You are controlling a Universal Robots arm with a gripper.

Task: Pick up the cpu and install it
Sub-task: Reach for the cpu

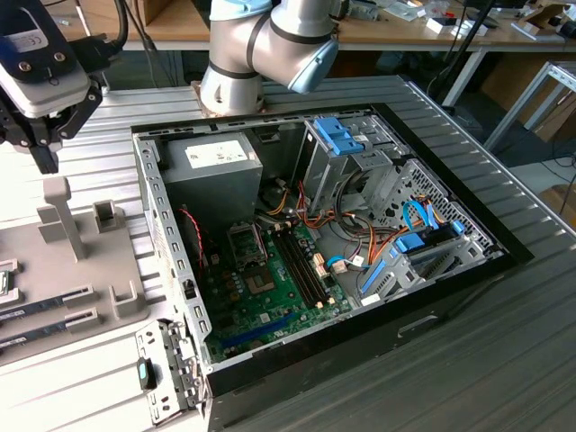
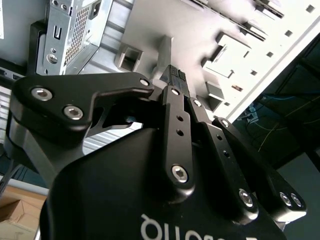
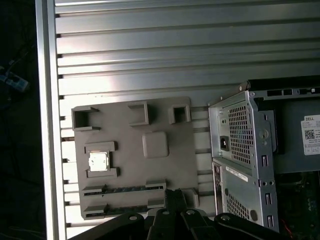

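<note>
The cpu [image 3: 98, 161], a small square chip with a silver top, lies flat in a raised pocket of the grey fixture plate [image 3: 165, 172]. My gripper [image 3: 175, 194] hangs above that plate, off to one side of the cpu and not touching it. Its fingers look shut together with nothing between them. The exterior view shows the gripper [image 1: 45, 160] high over the plate [image 1: 126, 301] at the view's left, well away from the open computer case [image 1: 315, 252]. In the second wrist view the fingertips [image 2: 176, 75] meet above the plate.
Two long dark memory sticks [image 3: 125, 189] lie in slots on the plate near the gripper. Inside the case, the green motherboard [image 1: 270, 301] carries a framed socket [image 1: 247, 245], memory slots and loose cables. The grey power supply [image 1: 211, 175] and blue drive brackets [image 1: 340, 135] stand around it.
</note>
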